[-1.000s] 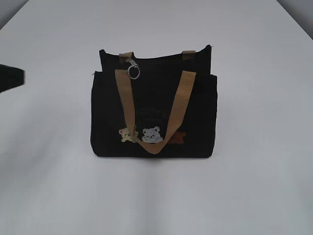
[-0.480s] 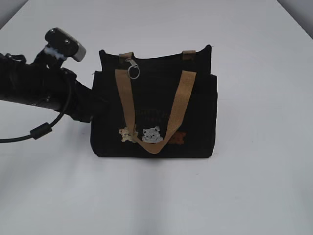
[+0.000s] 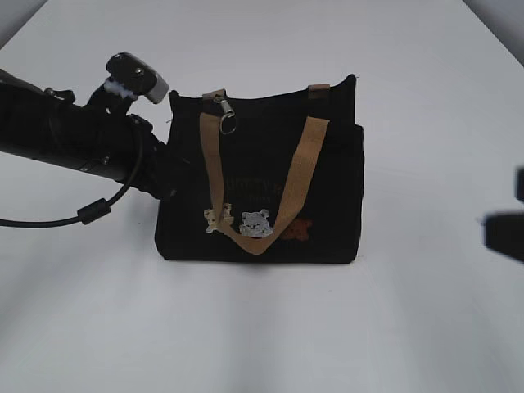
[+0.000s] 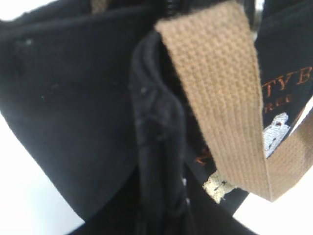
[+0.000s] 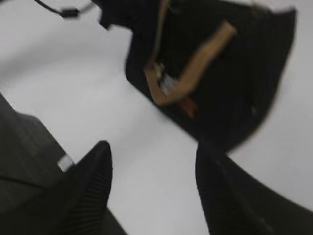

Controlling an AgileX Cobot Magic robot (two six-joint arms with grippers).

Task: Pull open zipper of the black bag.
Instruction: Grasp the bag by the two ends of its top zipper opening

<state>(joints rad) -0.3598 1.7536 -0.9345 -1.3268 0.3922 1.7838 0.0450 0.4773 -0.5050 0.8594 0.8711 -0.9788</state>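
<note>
1. The black bag point(image 3: 258, 192) stands upright near the middle of the white bench point(image 3: 262, 327), its front panel facing the exterior camera.
2. Three small bear patches sit low on that front: a cream bear point(image 3: 215, 219), a grey bear point(image 3: 255, 223) and a brown bear point(image 3: 300, 230), the last partly behind the strap.
3. A tan webbing handle point(image 3: 266, 184) hangs down the front in a V, its lowest point just below the grey bear.
4. The zipper point(image 3: 262, 94) runs along the bag's top edge; its silver pull tab with ring point(image 3: 228, 121) hangs at the left end, beside the left leg of the handle.
5. The left arm point(image 3: 74, 139) reaches in from the left edge, and its far end presses against the bag's left side panel.
6. The left tool point(image 3: 164, 176) is dark against dark fabric in the exterior view. The left wrist view shows a close fold of black cloth point(image 4: 156, 137), the handle, some lettering and bear patches, but I cannot tell whether it is closed on the fabric or merely against it.
7. The right tool point(image 5: 151, 186) hangs over bare bench well to the right of the bag, jaws apart with nothing between them.
8. In the exterior view it shows only as a dark blur at the right edge.
</note>
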